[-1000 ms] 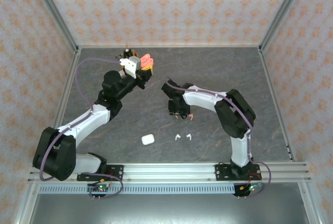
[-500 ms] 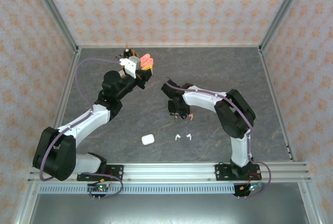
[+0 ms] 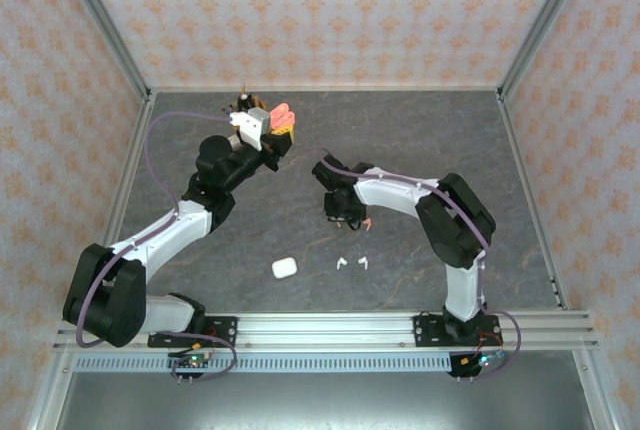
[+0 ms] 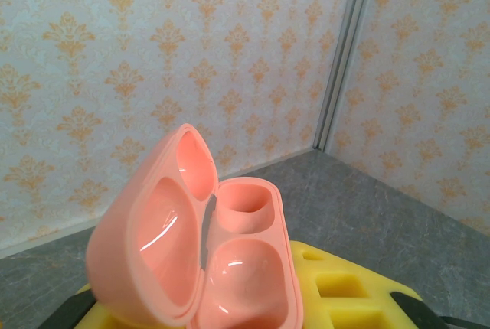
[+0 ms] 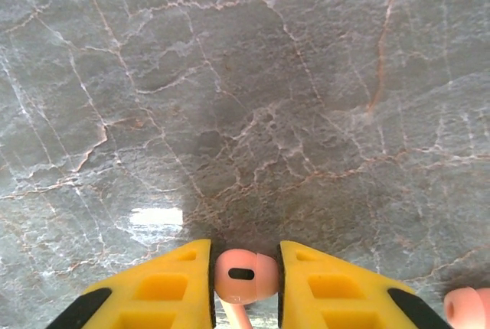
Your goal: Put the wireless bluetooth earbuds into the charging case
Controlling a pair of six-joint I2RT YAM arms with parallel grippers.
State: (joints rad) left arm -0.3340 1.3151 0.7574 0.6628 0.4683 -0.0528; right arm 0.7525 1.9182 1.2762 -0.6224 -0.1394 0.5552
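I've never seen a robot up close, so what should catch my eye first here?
The open pink case, held up by the left gripper toward the far side of the table, left of centre, stands out most. At mid-table the right gripper grips a pink earbud. Near the front edge lie a white case and two white earbuds.

- A dark grey, marble-veined stone tabletop [image 3: 420,140] is seen beneath.
- A small white rounded case [image 3: 284,268] is laid on it.
- Two tiny white stemmed earbuds [image 3: 341,263] [image 3: 363,262] are laid near that case.
- A salmon-pink earbud [image 5: 468,307] is laid apart.
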